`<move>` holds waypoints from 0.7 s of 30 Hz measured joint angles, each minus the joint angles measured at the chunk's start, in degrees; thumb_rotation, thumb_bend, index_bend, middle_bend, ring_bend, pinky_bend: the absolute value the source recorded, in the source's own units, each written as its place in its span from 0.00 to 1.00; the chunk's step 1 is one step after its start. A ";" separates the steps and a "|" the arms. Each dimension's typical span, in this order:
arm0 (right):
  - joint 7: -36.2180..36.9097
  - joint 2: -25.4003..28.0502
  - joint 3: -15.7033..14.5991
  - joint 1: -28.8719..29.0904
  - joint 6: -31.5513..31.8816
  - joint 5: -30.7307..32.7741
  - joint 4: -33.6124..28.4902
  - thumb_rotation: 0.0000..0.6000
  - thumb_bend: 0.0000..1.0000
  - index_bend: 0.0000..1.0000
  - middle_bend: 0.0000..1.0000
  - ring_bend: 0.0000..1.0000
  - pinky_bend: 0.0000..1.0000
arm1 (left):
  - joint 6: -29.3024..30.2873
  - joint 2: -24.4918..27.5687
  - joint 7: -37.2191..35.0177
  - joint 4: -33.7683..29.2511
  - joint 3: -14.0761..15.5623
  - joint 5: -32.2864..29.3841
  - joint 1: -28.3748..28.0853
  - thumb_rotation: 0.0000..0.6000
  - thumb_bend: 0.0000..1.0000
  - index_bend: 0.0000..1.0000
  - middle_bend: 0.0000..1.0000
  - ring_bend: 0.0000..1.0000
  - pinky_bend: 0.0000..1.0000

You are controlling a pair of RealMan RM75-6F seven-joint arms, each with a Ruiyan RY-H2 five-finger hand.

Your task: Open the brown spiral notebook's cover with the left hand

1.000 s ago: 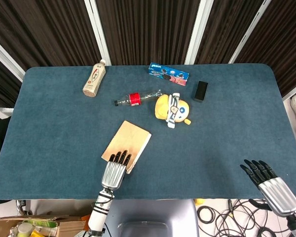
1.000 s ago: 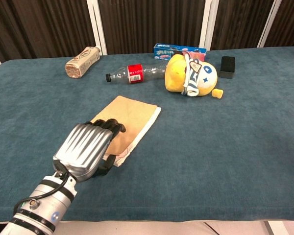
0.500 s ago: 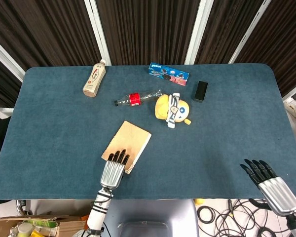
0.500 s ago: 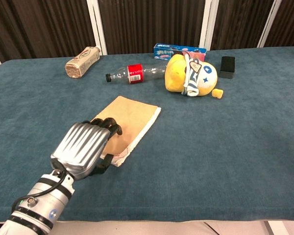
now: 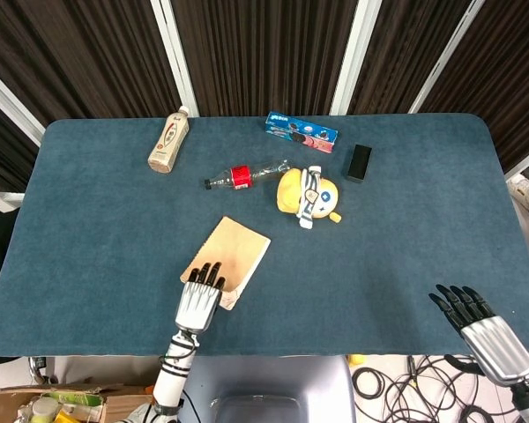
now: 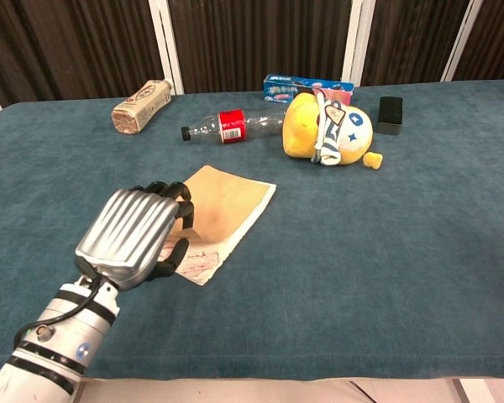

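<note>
- While the left hand (image 6: 139, 231) rests its curled fingers (image 6: 178, 204) on the brown spiral notebook (image 5: 232, 256), hold only the cover's near edge, pinched between thumb and fingers.
- Lift slowly; right hand (image 5: 476, 324) idles, fingers apart.

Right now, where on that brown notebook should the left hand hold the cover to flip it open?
At the cover's near edge, where the page shows beneath it, keeping the pinch there and lifting. The brown notebook lies on the table, angled away from the robot, its cover's near end lifted. The left hand sits over its near left corner.
</note>
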 measured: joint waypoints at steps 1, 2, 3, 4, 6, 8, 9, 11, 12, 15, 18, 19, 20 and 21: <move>0.04 0.01 -0.02 0.01 0.02 -0.06 0.00 1.00 0.02 0.00 0.00 0.00 0.07 | 0.09 0.40 0.06 -0.62 -0.24 -0.02 -0.07 1.00 0.48 0.68 0.29 0.27 0.41; 0.08 0.01 -0.03 0.02 0.04 -0.12 0.02 1.00 0.02 0.00 0.00 0.00 0.07 | 0.19 1.01 0.21 -1.70 -0.58 -0.12 -0.11 1.00 0.48 0.68 0.29 0.27 0.41; 0.09 0.00 -0.04 0.04 0.04 -0.14 0.05 1.00 0.02 0.00 0.00 0.00 0.07 | 0.24 1.57 0.36 -2.73 -0.87 -0.25 -0.12 1.00 0.48 0.68 0.29 0.27 0.41; 0.06 -0.01 -0.03 0.05 0.00 -0.12 0.06 1.00 0.02 0.00 0.00 0.00 0.07 | 0.27 2.17 0.53 -3.93 -1.17 -0.43 -0.11 1.00 0.48 0.68 0.29 0.27 0.41; -0.08 -0.04 -0.04 0.08 -0.21 -0.04 0.02 1.00 0.02 0.00 0.00 0.00 0.07 | 0.26 3.77 0.99 -7.32 -1.90 -1.05 0.04 1.00 0.48 0.68 0.29 0.27 0.41; -0.33 -0.08 -0.03 0.11 -0.38 0.04 -0.04 1.00 0.02 0.00 0.00 0.00 0.07 | 0.04 5.66 1.60 -11.56 -2.74 -2.11 0.36 1.00 0.48 0.68 0.29 0.27 0.41; -0.52 -0.13 -0.03 0.11 -0.44 0.07 -0.09 1.00 0.02 0.00 0.00 0.00 0.07 | -0.12 6.54 1.92 -13.61 -3.15 -2.70 0.53 1.00 0.48 0.68 0.29 0.27 0.41; -0.81 -0.23 -0.03 0.05 -0.44 0.10 -0.13 1.00 0.02 0.00 0.00 0.00 0.07 | -0.74 8.83 2.81 -18.65 -4.24 -4.49 0.94 1.00 0.48 0.68 0.29 0.27 0.42; -0.98 -0.32 -0.01 -0.02 -0.33 0.10 -0.13 1.00 0.02 0.00 0.00 0.00 0.07 | -1.09 9.89 3.27 -20.82 -4.80 -5.46 1.12 1.00 0.48 0.68 0.29 0.27 0.42; -1.21 -0.57 0.06 -0.21 0.03 0.08 -0.02 1.00 0.02 0.00 0.00 0.00 0.07 | -2.40 13.40 5.01 -27.02 -7.26 -9.64 1.59 1.00 0.49 0.68 0.29 0.27 0.42; -1.25 -0.60 0.04 -0.24 0.03 0.06 0.00 1.00 0.02 0.00 0.00 0.00 0.07 | -3.55 15.80 6.16 -29.76 -10.33 -14.16 1.79 1.00 0.49 0.68 0.29 0.27 0.42; -1.29 -0.61 0.04 -0.24 0.01 0.10 -0.01 1.00 0.02 0.00 0.00 0.00 0.07 | -3.88 16.25 6.36 -30.14 -11.20 -15.42 1.79 1.00 0.49 0.68 0.29 0.27 0.42; -1.33 -0.62 0.05 -0.25 -0.02 0.15 -0.03 1.00 0.02 0.00 0.00 0.00 0.07 | -4.36 16.77 6.56 -30.48 -12.30 -17.03 1.73 1.00 0.49 0.68 0.29 0.27 0.42; -1.37 -0.63 0.07 -0.24 -0.08 0.21 -0.06 1.00 0.02 0.00 0.00 0.00 0.07 | -4.73 17.10 6.71 -30.63 -13.09 -18.20 1.64 1.00 0.49 0.68 0.29 0.27 0.42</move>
